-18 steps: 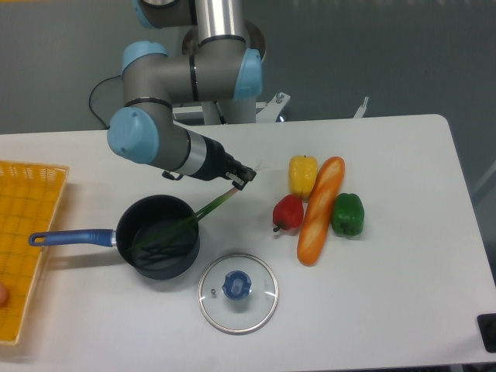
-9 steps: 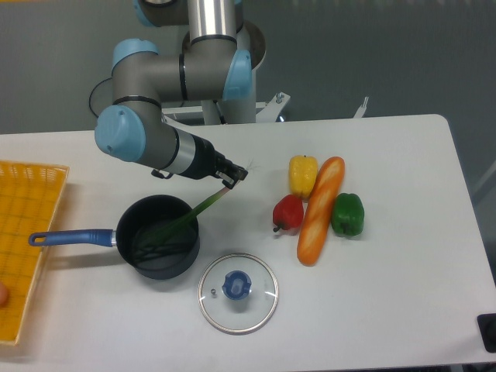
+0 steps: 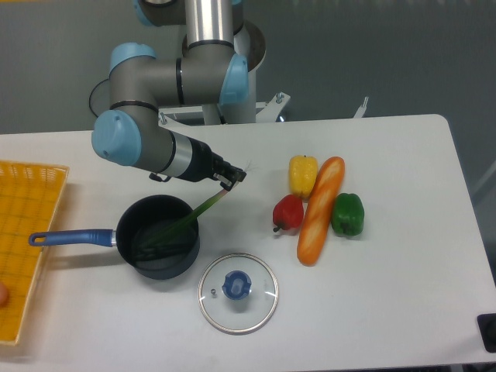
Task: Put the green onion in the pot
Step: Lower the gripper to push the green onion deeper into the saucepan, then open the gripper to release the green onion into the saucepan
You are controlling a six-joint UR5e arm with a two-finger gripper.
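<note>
The black pot [image 3: 132,256] with a long blue handle [image 3: 71,237] sits left of centre on the white table. The green onion [image 3: 186,218] slants from inside the pot up over its right rim, leafy end down in the dark interior, pale end held up at the right. My gripper [image 3: 232,179] is just above and right of the pot rim, shut on the onion's pale end.
A glass lid with a blue knob [image 3: 237,292] lies in front of the pot. To the right lie a yellow pepper [image 3: 303,174], a red pepper [image 3: 287,211], a bread loaf [image 3: 320,209] and a green pepper [image 3: 347,214]. A yellow basket [image 3: 27,232] sits at the left edge.
The arm has drawn slightly left, taking the onion's held end with it; the leaves stay inside the pot.
</note>
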